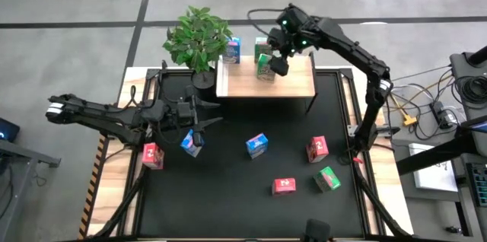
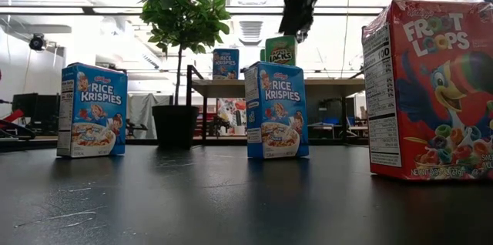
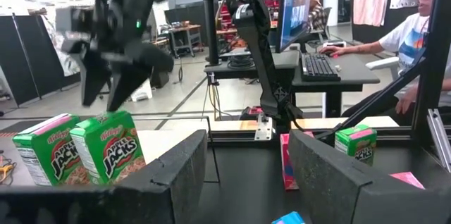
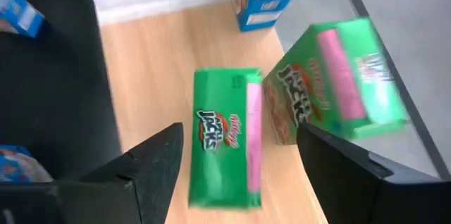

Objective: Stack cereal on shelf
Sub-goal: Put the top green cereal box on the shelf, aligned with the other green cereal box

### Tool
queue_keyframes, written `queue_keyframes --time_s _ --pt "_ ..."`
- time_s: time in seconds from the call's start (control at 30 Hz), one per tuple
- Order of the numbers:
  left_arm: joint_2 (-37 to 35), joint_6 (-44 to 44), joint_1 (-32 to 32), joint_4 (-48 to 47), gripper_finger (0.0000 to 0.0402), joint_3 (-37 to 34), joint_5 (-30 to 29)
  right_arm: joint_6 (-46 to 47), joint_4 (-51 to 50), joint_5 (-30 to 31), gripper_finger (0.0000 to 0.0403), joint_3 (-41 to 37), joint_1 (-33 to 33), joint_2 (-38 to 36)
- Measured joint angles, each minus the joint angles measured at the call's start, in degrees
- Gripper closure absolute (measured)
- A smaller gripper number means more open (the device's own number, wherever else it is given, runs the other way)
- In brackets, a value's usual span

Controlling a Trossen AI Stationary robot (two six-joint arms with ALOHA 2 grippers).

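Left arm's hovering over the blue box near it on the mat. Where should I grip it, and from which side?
Come straight down on the blue box with the left gripper. Close across its two broad printed faces, near the top. It stands upright and thin, with clear mat around it, so that narrow span should fit between the fingers.

The light wooden shelf (image 1: 266,82) carries three boxes: one blue box (image 1: 232,50) and two green Apple Jacks boxes (image 1: 264,65), upright, one green box in front of the other. On the black bench stand two blue Rice Krispies boxes (image 1: 257,145), three red boxes (image 1: 284,186) and one green box (image 1: 328,178), well apart.
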Motion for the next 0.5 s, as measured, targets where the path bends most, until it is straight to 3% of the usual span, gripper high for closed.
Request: queue_keyframes --time_s 0.13,0.27,0.5 --pt "0.5 -0.1 0.0 -0.1 0.0217 0.0 0.0 2.8 -5.4 0.1 0.0144 5.4 0.6 -0.8" --pt "1.1 -0.4 0.0 -0.1 0.0217 0.0 0.0 5.9 -9.5 0.0 0.0175 6.0 0.7 -3.0" --pt "1.9 -0.4 0.0 0.0 0.0217 0.0 0.0 7.8 -6.1 0.0 0.0268 -7.4 0.6 -6.0"
